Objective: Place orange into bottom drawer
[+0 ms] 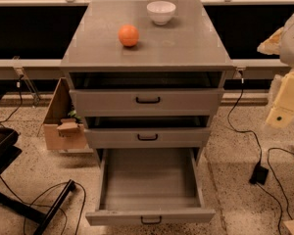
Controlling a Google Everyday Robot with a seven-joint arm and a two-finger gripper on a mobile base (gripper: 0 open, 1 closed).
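Observation:
The orange (129, 35) sits on the grey cabinet top (186, 48), left of centre. The bottom drawer (149, 214) is pulled far out toward me; its inside shows bare grey and its black handle faces front. The two shallower drawers above it are each out a little. My gripper (280, 112), a cream-coloured part on the arm, hangs at the right edge of the view. It is beside the cabinet and higher than its top, well to the right of and higher than the orange, and holds nothing I can see.
A white bowl (161, 11) stands at the back of the cabinet top. A cardboard box (63, 124) sits on the floor left of the cabinet. Black cables and a power adapter (258, 174) lie on the floor at right, and a black chair base (10, 170) is at left.

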